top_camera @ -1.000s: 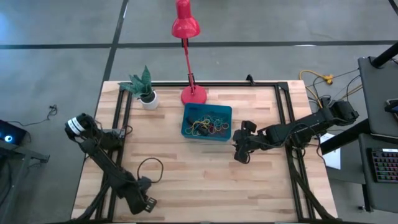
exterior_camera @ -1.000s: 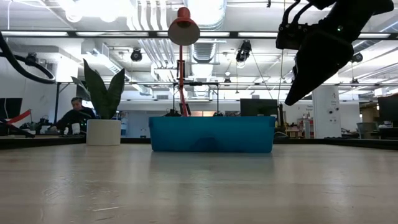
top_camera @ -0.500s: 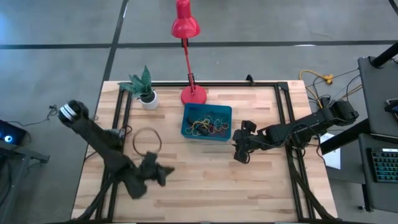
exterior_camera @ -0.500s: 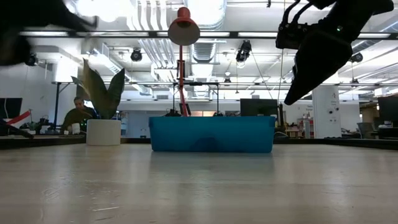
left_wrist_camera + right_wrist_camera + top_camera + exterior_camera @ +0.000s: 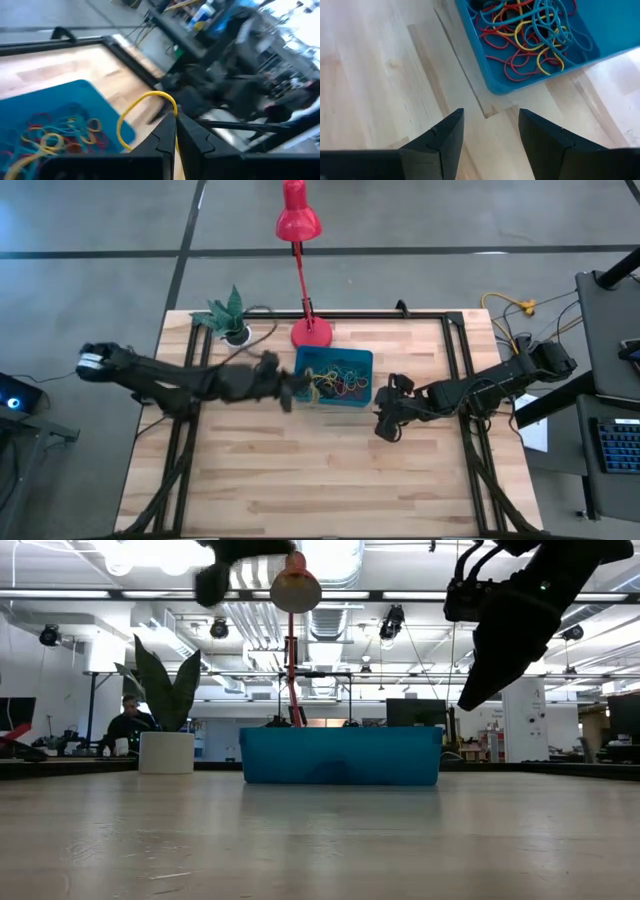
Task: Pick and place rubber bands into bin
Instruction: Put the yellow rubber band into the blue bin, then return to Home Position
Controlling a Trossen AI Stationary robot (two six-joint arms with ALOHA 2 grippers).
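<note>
A large open lab or workshop: exposed ceiling ducts [image 5: 250, 615] and strip lights at the top of the low view, and a person [image 5: 125, 725] seated at a cluttered bench at its left edge.

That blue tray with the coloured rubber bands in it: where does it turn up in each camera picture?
High view: the bin lies mid-table, just in front of the red lamp.
Low view: bin centre, side-on, lamp pole rising behind it.
Left wrist view: bin at lower left.
Right wrist view: bin at upper right.
Shared landmark: the tangled rubber bands inside.
</note>
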